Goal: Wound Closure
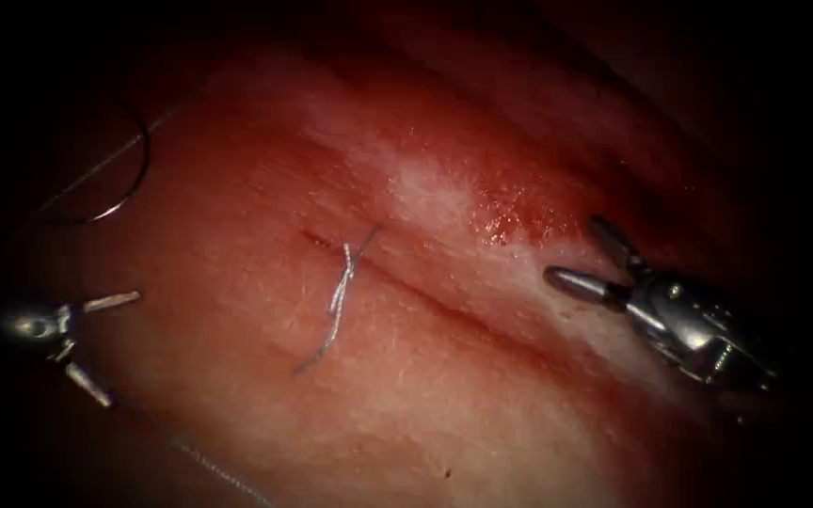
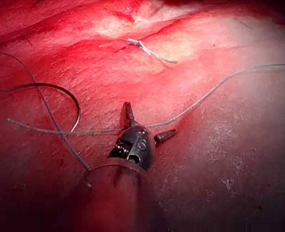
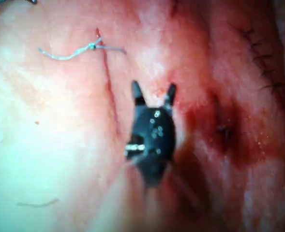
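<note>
- Left tool (image 1: 105, 343): we log it at the endoscope view's left edge, well left of the cut, jaws spread wide and holding nothing. In the left wrist view (image 2: 147, 126) a run of thread crosses between the open jaws, and we cannot tell whether it touches them.
- Thread (image 2: 205, 96): we record a long loose strand lying on the tissue past the left tool; a further stretch shows at the endoscope view's lower edge (image 1: 223, 472).
- Needle (image 1: 129, 179): we list it as a dark curve lying free at the upper left, well left of the cut, held by neither tool and not in the tissue. It also appears in the left wrist view (image 2: 67, 96), just beside the left tool.
- Right tool (image 1: 595, 254): we find it right of the cut, jaws open wide, holding nothing; its two tips stand apart in the right wrist view (image 3: 154, 94).
- Tissue (image 1: 444, 414): pale pink, wet with red fluid (image 1: 519, 212) above the right tool.
- Cut (image 1: 444, 310): a thin dark line running slantwise across the tissue.
- Knotted stitch (image 1: 342, 282): it crosses the cut's upper end, its two cut ends lying loose; also seen in the right wrist view (image 3: 91, 47).
</note>
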You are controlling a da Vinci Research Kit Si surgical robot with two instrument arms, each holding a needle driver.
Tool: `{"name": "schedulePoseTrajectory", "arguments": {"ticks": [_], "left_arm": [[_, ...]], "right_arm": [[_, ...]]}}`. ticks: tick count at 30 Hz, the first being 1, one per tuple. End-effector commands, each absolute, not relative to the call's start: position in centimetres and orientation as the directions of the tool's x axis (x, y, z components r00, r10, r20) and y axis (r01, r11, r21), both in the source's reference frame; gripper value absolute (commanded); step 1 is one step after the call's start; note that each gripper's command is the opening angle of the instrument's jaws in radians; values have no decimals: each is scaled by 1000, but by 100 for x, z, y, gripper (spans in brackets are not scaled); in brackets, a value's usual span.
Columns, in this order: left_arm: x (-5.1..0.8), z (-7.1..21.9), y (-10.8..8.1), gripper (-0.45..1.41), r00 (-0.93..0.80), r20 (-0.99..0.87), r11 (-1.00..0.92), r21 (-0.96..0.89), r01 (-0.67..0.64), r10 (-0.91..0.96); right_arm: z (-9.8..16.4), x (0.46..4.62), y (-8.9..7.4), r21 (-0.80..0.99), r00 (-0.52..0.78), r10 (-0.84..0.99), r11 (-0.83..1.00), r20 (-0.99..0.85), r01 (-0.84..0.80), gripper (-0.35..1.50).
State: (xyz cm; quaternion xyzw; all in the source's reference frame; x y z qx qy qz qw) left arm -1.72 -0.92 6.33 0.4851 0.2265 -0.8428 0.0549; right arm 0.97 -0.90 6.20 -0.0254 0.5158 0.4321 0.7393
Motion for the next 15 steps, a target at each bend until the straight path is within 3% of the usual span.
{"name": "schedulePoseTrajectory", "arguments": {"ticks": [1,7,15], "left_arm": [[-177,637,-100,123,-516,-845,-889,-338,308,142],[-206,542,-60,126,-261,-902,-870,-411,273,344],[-250,489,-33,140,-223,-858,-816,-511,272,463]], "right_arm": [[625,104,-93,411,94,614,625,-784,-664,86],[623,110,-96,422,95,616,636,-782,-646,86],[621,117,-99,425,101,608,654,-787,-626,89]]}}
